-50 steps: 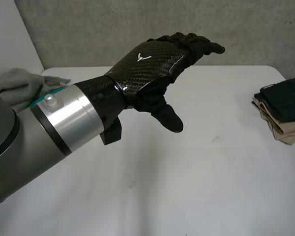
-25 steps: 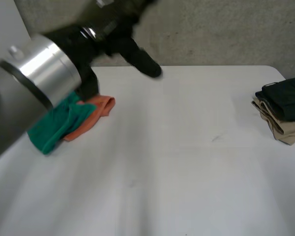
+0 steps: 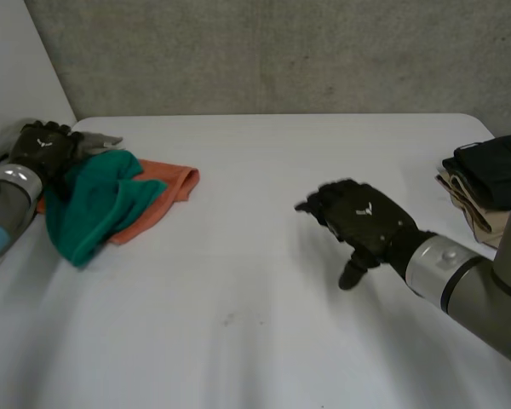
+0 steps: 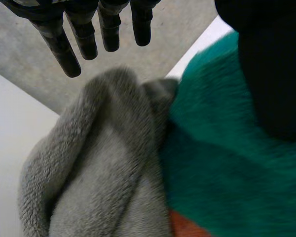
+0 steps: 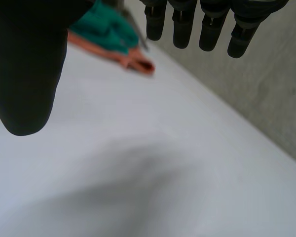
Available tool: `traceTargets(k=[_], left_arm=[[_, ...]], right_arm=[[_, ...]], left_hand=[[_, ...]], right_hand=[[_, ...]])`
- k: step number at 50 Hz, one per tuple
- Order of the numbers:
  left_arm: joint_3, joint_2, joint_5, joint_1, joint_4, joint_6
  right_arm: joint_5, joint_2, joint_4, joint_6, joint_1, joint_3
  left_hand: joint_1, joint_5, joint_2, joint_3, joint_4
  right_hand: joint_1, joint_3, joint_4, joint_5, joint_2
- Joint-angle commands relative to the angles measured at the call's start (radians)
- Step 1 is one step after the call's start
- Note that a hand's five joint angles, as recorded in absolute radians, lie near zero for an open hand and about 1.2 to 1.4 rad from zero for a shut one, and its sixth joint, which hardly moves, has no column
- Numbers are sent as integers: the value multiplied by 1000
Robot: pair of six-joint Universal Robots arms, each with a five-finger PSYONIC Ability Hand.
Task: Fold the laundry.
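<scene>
The work surface is a white table with a matt top; a small dark speck marks it near the middle. Behind the far edge we see a rough grey wall, and a plain white panel meets it at the table's left side.

The laundry lies in a loose pile at the far left of the table. A green cloth lies crumpled on top of an orange cloth, which sticks out from under it toward the table's middle. A grey fleece cloth is bunched just beside the green one, touching it. A folded stack sits at the right edge, well apart from the pile: a dark garment on a tan garment.

The left hand is at the pile. In the left wrist view its fingers are straight and slightly spread over the grey fleece, with the thumb held wide over the green cloth; they grasp nothing. We cannot tell whether the thumb touches the cloth.

The right hand hovers over bare table right of centre. Its fingers are relaxed and side by side, the thumb is apart from them, and it holds nothing.
</scene>
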Motion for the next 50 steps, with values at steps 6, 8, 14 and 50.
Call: traceTargets(k=[6,8,14,50], left_arm=[[36,-66,105,10,64,-155],[16,-29,99,10,61,-178],[-99,205,39,-23,93,-244],[-281,347,-25,-648,-195,-502]], right_arm=[[50,17,7,-123,-81,52],[53,17,-6,-111,-88,55],[70,8,-32,-91,-101,50],[228,-32,-15,48,-206,-54]], left_hand=[[981,934,965,991,956],[1221,1174,1206,1231,1196],[1221,1174,1206,1231,1196],[-1,-47,-16,9,-26]], right_hand=[[-48,-29,-29,-46,-31],[-48,-29,-29,-46,-31],[-48,-29,-29,-46,-31],[-48,-29,-29,-46,-31]])
